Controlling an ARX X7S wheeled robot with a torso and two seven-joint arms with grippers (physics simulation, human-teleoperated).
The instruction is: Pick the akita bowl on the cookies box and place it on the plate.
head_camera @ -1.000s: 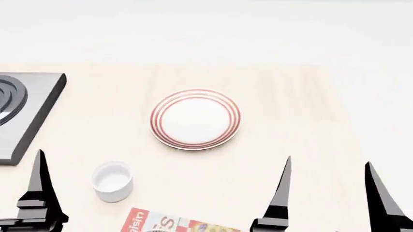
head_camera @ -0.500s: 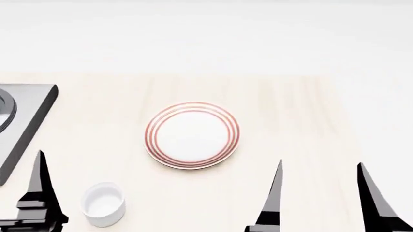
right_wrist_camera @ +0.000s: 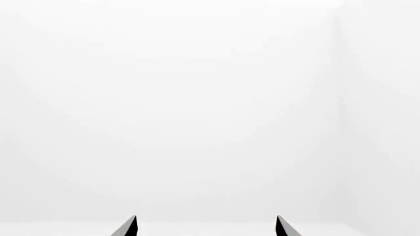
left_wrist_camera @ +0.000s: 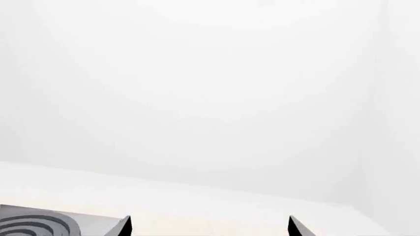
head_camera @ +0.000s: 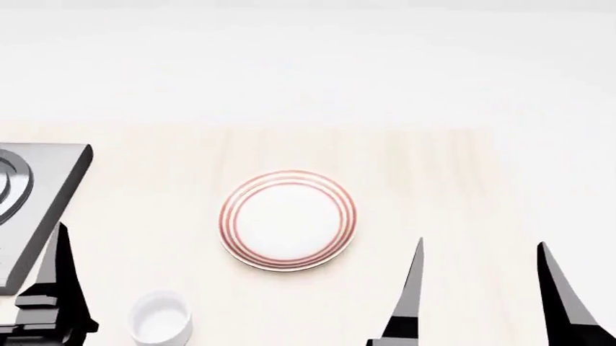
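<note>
Plate (head_camera: 288,220) mid-counter (head_camera: 433,187), bare. Cup (head_camera: 161,317) near front edge. Right end effector (head_camera: 478,303) spread wide, holding nothing; left end effector (left_wrist_camera: 210,227) likewise wide.

White plate (head_camera: 288,220) with red rings; plain white cup (head_camera: 161,317).

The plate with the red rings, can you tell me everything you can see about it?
The plate is round, shallow and white, with thin red rings circling near its rim. It looks smooth and glossy, like ceramic. It lies flat on the pale wooden table, near the middle of the head view, and it has nothing on it. Nothing touches it but the table. Only the head view shows it.
</note>
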